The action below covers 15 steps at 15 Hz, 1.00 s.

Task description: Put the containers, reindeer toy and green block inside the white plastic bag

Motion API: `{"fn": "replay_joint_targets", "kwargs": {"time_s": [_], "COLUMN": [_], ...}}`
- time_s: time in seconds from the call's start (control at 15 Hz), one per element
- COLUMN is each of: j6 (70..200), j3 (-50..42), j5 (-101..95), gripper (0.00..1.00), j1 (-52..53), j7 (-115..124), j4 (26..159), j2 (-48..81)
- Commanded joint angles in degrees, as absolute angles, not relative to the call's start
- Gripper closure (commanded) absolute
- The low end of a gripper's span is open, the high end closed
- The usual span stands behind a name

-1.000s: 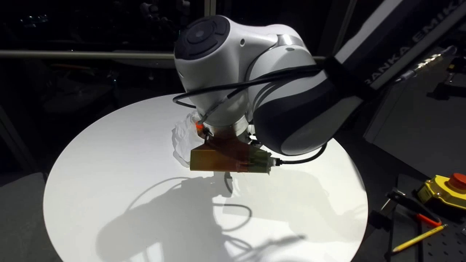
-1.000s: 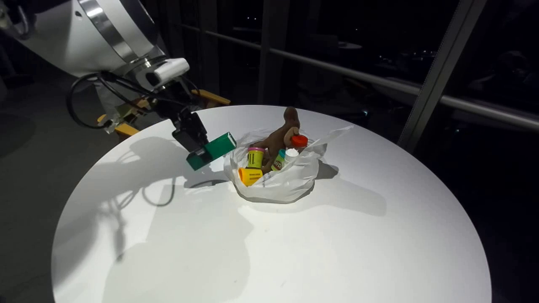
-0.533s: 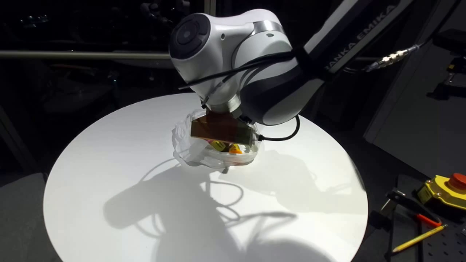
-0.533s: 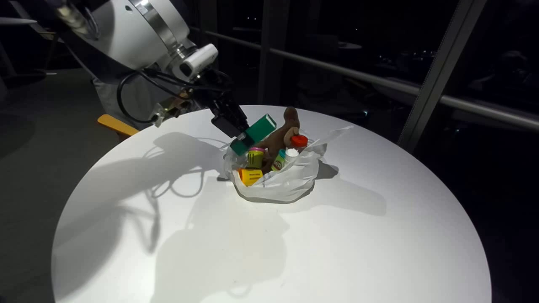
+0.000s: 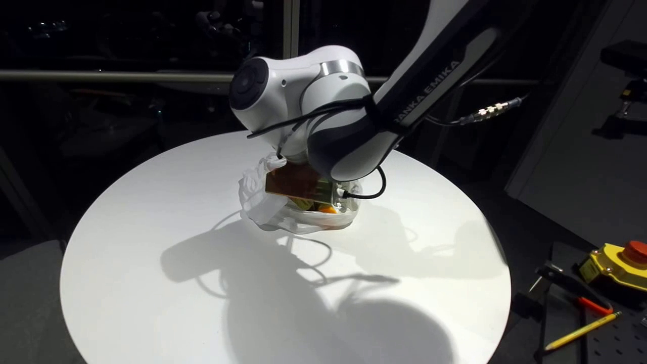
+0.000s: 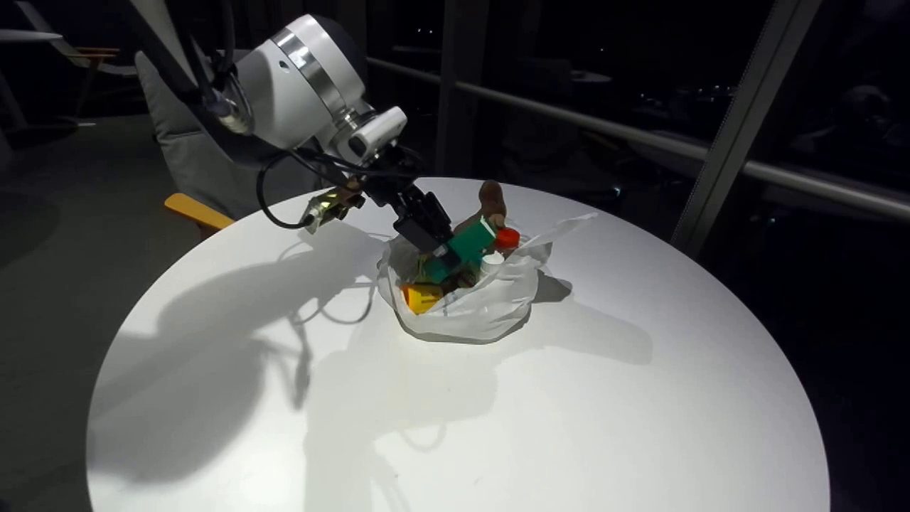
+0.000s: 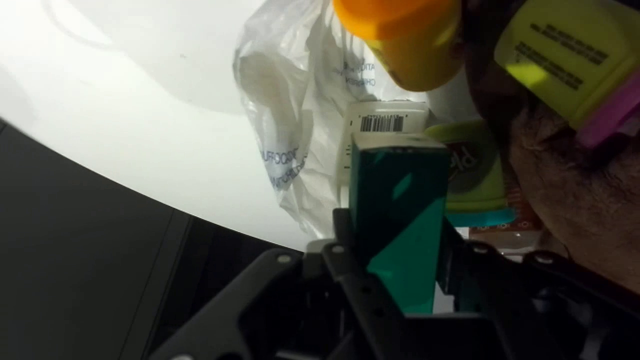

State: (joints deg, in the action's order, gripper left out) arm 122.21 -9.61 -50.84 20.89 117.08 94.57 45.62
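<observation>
My gripper (image 6: 444,257) is shut on the green block (image 6: 469,245), with a finger on each side of it in the wrist view (image 7: 397,230). The block hangs tilted over the mouth of the white plastic bag (image 6: 490,313); whether it touches what lies below, I cannot tell. Inside the bag are an orange-lidded yellow container (image 7: 400,45), a pink-lidded one (image 7: 560,55), a teal-lidded one (image 7: 475,175), a white-capped bottle (image 6: 490,263) and a red-capped container (image 6: 506,240). The brown reindeer toy (image 6: 492,199) sits there too, its upper end rising above the rim, partly hidden by the block.
The bag stands on a round white table (image 6: 604,427). A white item with a barcode (image 7: 382,117) lies in the bag under the block's end. Beyond the table edge are a chair (image 6: 199,211) and a yellow emergency-stop box (image 5: 616,265). Cables loop from my wrist.
My gripper has carried the green block from beside the bag to over its contents, and lower than half a second ago. The bag and the things in it look unmoved.
</observation>
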Motion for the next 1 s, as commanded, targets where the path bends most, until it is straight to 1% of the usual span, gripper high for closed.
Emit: {"fn": "replay_joint_targets", "kwargs": {"time_s": [0.0,0.2,0.27,0.33,0.6,0.93], "j6": [119.35,119.05,118.94,119.04,119.37,121.77], "j3": [-7.47,-7.32,-7.17,-7.01,-5.18,-0.12], "j5": [-51.88,-51.92,-51.84,-51.80,-49.92,-46.92], "gripper": [0.36,0.16,0.07,0.01,0.00,0.00], "j1": [19.41,19.78,19.84,19.79,18.60,15.16], "j7": [116.11,116.72,116.77,116.93,114.35,95.79], "j4": [87.70,86.34,86.31,86.86,88.04,90.38], "j2": [49.27,49.22,48.77,47.79,44.47,37.70]}}
